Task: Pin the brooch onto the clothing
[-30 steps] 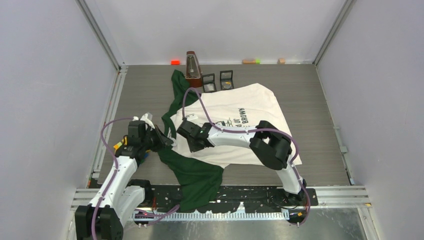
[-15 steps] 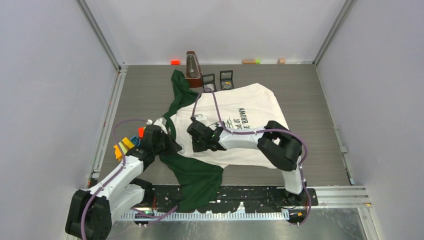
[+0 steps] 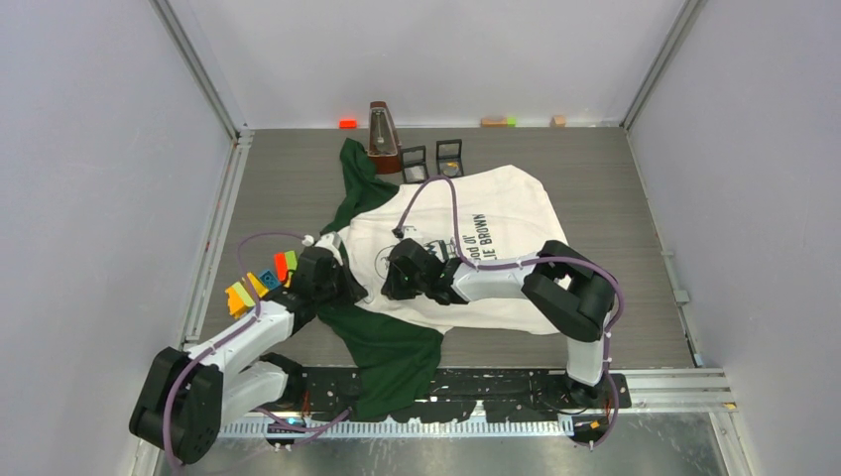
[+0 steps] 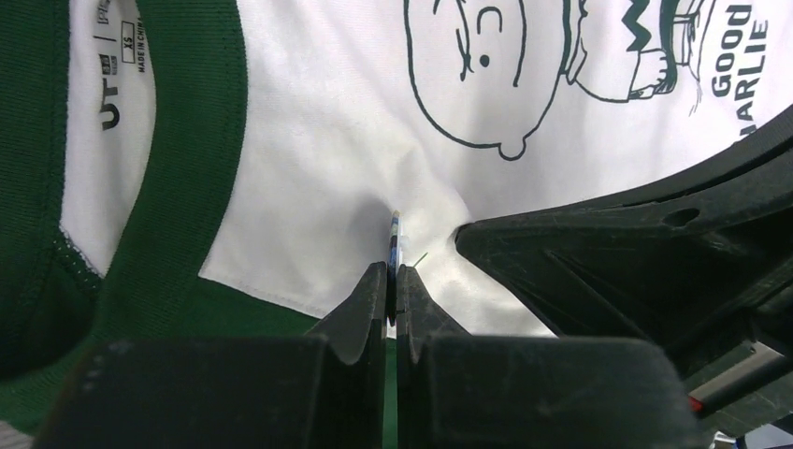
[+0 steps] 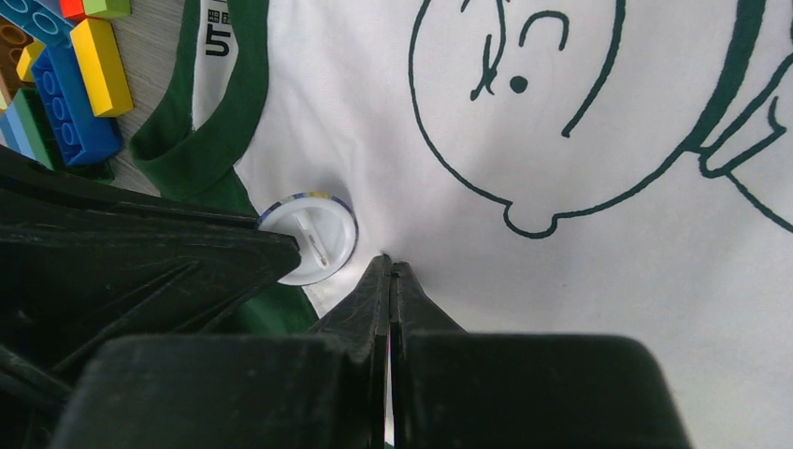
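The clothing, a white T-shirt [image 3: 506, 213] with dark green sleeves and collar, lies flat on the table. Its cartoon face print shows in both wrist views [image 4: 468, 84] [image 5: 524, 112]. My left gripper [image 4: 394, 269] is shut on the brooch [image 4: 394, 238], a round badge held edge-on against the white cloth just below the collar. In the right wrist view the brooch [image 5: 313, 238] shows its white back with the pin. My right gripper [image 5: 390, 262] is shut, pinching the cloth right beside the brooch. In the top view the two grippers [image 3: 349, 286] [image 3: 395, 283] meet near the collar.
A brown metronome [image 3: 384, 137] and two small open boxes [image 3: 415, 164] [image 3: 449, 157] stand at the back. Coloured toy bricks [image 3: 260, 281] [image 5: 75, 84] lie left of the collar. Small blocks [image 3: 347, 123] [image 3: 496, 121] sit along the back wall.
My left arm has swung right and brought the brooch to the shirt below the collar. My right gripper has turned in place on the shirt.
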Controlling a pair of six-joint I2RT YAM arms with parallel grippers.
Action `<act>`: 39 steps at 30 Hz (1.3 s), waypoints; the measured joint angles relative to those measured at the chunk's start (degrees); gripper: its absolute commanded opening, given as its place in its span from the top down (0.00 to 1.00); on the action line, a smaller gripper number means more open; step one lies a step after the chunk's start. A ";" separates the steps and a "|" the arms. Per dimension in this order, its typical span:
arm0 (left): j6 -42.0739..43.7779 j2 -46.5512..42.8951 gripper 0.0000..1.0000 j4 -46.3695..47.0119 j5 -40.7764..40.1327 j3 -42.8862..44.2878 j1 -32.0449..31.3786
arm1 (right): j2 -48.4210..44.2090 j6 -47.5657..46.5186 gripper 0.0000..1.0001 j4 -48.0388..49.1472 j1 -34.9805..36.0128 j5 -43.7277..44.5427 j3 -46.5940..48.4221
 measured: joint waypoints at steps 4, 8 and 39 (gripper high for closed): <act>0.02 1.42 1.00 0.59 -1.05 0.07 -1.31 | 0.00 0.28 0.99 1.70 -0.22 -1.22 -0.74; 0.24 2.32 1.00 0.85 -2.10 0.68 -2.21 | -0.04 0.26 0.99 3.23 -0.24 -2.49 -0.74; 1.73 4.55 1.00 -6.23 -8.48 5.86 -5.99 | -1.60 -0.42 0.99 5.51 -0.35 -4.66 -1.68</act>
